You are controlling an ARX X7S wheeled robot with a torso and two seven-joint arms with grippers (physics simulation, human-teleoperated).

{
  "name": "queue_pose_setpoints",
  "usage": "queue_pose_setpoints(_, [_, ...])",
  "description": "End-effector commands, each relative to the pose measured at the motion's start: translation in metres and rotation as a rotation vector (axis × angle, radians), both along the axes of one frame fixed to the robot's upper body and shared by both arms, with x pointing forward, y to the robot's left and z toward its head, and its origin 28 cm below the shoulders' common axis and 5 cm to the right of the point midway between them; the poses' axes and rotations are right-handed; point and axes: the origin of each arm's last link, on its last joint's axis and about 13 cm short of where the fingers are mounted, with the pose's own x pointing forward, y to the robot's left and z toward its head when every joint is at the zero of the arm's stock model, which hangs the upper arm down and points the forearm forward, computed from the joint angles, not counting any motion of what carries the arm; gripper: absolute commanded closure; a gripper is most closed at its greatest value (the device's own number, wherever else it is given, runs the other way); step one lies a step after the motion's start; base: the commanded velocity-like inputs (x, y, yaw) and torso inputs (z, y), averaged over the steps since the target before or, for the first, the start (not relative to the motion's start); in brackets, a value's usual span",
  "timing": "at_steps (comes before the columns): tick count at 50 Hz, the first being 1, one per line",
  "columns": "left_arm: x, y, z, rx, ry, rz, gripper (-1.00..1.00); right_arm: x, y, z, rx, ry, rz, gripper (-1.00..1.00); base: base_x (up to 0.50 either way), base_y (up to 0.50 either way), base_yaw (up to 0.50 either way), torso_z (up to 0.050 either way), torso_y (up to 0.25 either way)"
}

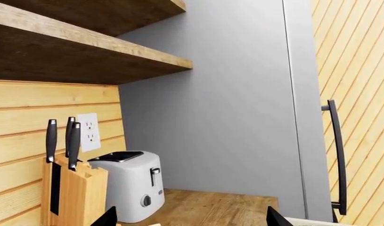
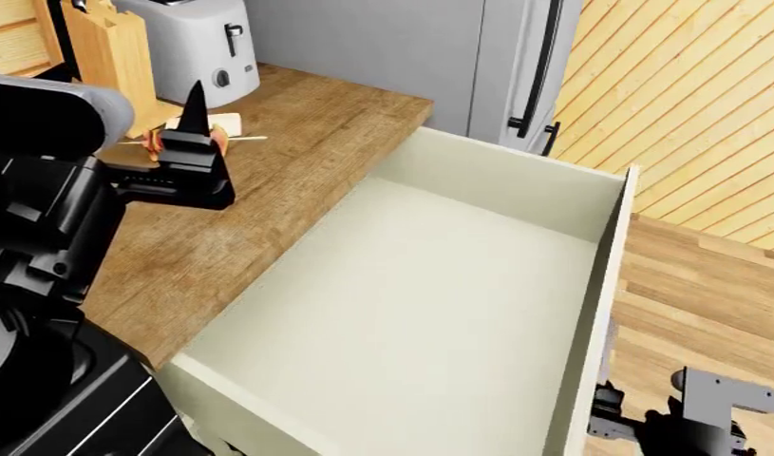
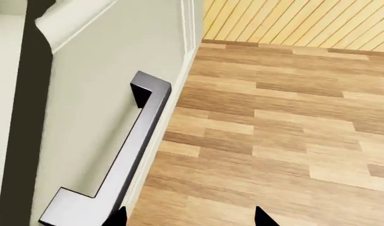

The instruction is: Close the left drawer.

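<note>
The left drawer (image 2: 424,304) is pulled far out, a deep cream-white box with nothing in it. Its front panel (image 2: 592,313) faces the wooden floor. In the right wrist view the front panel (image 3: 97,94) carries a short dark bar handle (image 3: 119,162). My right gripper (image 3: 190,217) is open, just outside the panel, with one fingertip beside the handle's near end and nothing between the jaws. It shows low beside the panel in the head view (image 2: 652,423). My left gripper (image 2: 194,119) is open and empty above the countertop, facing the back wall (image 1: 192,217).
A white toaster (image 1: 132,186) and a wooden knife block (image 1: 72,190) stand at the back of the wooden countertop (image 2: 298,152). A grey fridge panel (image 1: 242,117) with a long black handle (image 1: 338,160) stands behind the drawer. Wooden shelves hang above.
</note>
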Motion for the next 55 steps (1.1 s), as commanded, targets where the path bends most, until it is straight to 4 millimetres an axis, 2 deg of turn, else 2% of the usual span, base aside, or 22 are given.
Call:
queue_pose_setpoints(1, [0.000, 0.000, 0.000, -0.002, -0.001, 0.001, -1.00, 0.032, 0.033, 0.014, -0.002, -0.090, 0.225, -1.00, 0.00, 0.00, 0.00, 0.000, 0.000])
queue_pose_setpoints(24, [0.000, 0.000, 0.000, -0.001, -0.002, -0.002, -1.00, 0.054, 0.063, 0.025, -0.005, -0.108, 0.378, -1.00, 0.00, 0.00, 0.00, 0.000, 0.001])
queue_pose_setpoints(48, [-0.001, 0.001, 0.002, -0.005, -0.005, -0.001, -1.00, 0.089, 0.109, 0.039, -0.013, -0.121, 0.574, -1.00, 0.00, 0.00, 0.00, 0.000, 0.001])
queue_pose_setpoints(55, [-0.001, 0.000, 0.002, -0.005, -0.003, -0.002, -1.00, 0.103, 0.121, 0.036, -0.012, -0.111, 0.620, -1.00, 0.00, 0.00, 0.00, 0.002, 0.001])
